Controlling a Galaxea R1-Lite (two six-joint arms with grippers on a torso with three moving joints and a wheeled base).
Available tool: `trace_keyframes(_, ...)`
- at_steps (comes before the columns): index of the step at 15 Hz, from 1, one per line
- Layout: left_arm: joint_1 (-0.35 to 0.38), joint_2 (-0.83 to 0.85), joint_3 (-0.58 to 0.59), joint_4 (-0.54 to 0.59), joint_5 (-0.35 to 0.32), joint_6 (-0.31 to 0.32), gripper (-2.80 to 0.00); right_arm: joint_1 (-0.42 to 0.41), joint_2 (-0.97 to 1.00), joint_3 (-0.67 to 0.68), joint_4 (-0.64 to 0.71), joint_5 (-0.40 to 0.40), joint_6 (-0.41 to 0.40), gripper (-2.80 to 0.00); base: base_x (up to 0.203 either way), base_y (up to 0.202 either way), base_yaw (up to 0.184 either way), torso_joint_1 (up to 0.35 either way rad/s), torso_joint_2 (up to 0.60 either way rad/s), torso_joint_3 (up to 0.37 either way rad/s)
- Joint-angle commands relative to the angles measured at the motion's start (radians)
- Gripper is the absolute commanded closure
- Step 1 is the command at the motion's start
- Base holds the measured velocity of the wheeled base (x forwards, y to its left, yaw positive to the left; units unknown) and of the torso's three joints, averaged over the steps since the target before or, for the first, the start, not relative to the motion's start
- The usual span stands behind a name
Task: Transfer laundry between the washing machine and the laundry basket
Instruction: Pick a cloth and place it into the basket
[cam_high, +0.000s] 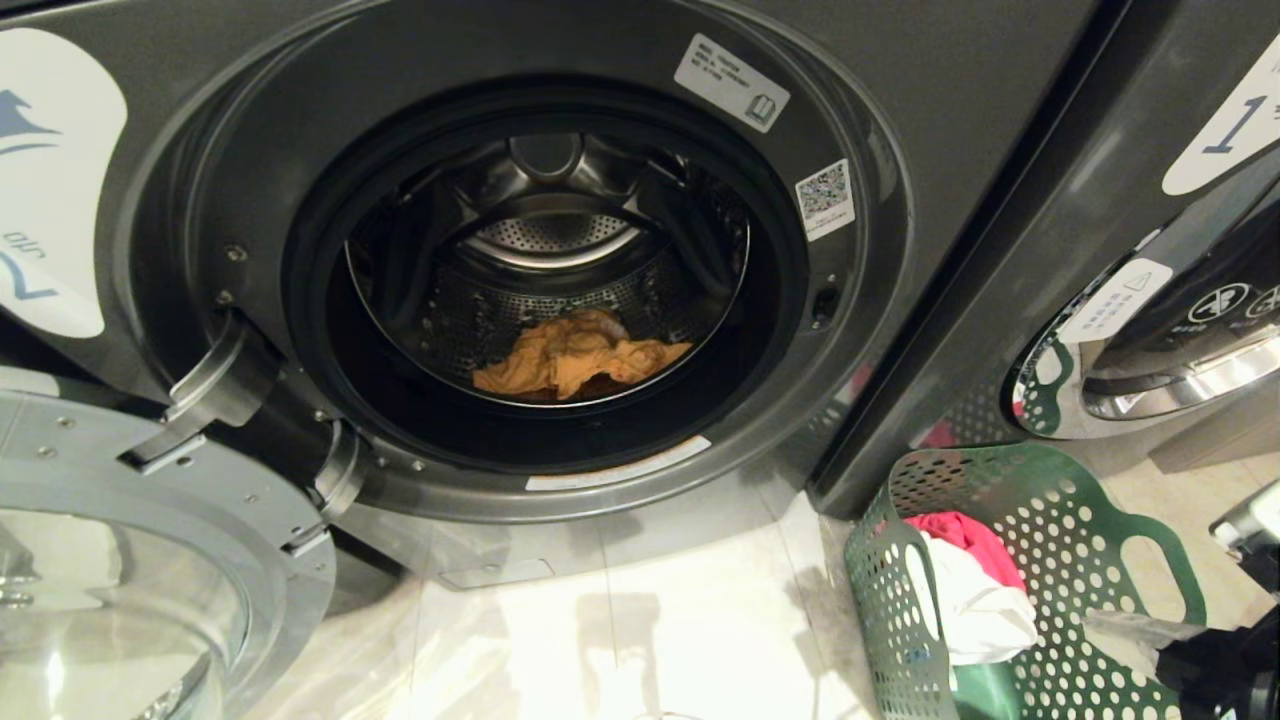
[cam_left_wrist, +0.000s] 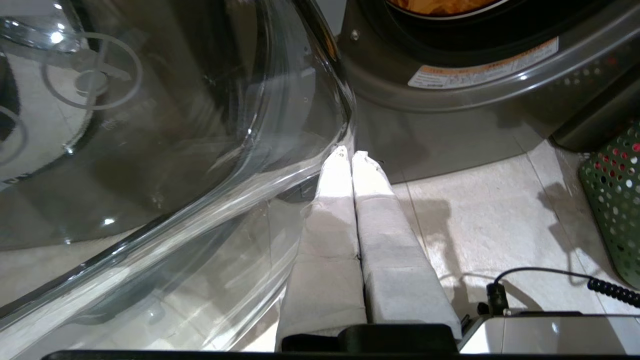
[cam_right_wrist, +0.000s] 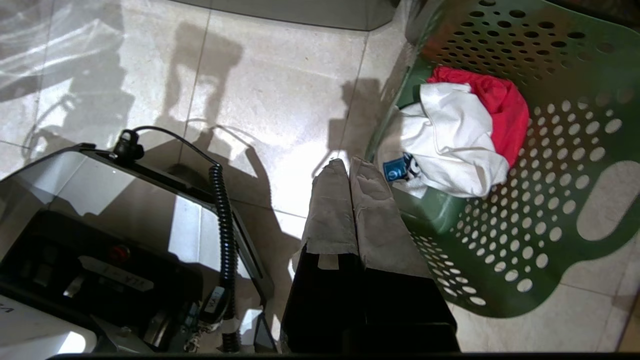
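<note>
Hovering with jaws pressed together and empty, the right gripper (cam_right_wrist: 348, 162) hangs beside the green perforated plastic laundry basket (cam_right_wrist: 550, 210) holding white and red-pink garments (cam_right_wrist: 450, 140); an orange-yellow cloth (cam_high: 575, 358) lies inside the dark grey washing machine (cam_high: 400, 150); the left gripper (cam_left_wrist: 350, 152), closed too, sits beside the open glass door (cam_left_wrist: 175, 150).

One garment (cam_high: 575, 352) in washing machine (cam_high: 520, 260), laundry basket (cam_high: 1060, 560) rightward
</note>
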Motion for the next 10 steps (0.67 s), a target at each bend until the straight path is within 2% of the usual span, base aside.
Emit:
trace_keyframes(1,0.0,0.001,0.0,-0.001,0.0,0.0,0.0,0.002,0.007,0.001,-0.001,-0.002,0.001,0.0,0.0,0.0,0.0,0.0,0.0,0.0)
trace_keyframes(3,0.0,0.001,0.0,-0.001,0.0,0.0,0.0,0.002,0.004,0.013,-0.003,-0.005,0.001,0.0,0.001,-0.011,0.091,0.003,0.0,0.001)
trace_keyframes(6,0.0,0.001,0.0,-0.001,0.0,0.0,0.0,-0.003,0.004,0.04,-0.057,-0.006,0.001,0.0,0.001,-0.008,0.167,0.002,0.0,0.004)
trace_keyframes(10,0.0,0.001,0.0,-0.001,0.0,0.0,0.0,-0.028,0.019,0.046,-0.064,-0.006,0.001,0.0,0.001,-0.009,0.175,0.002,0.0,0.003)
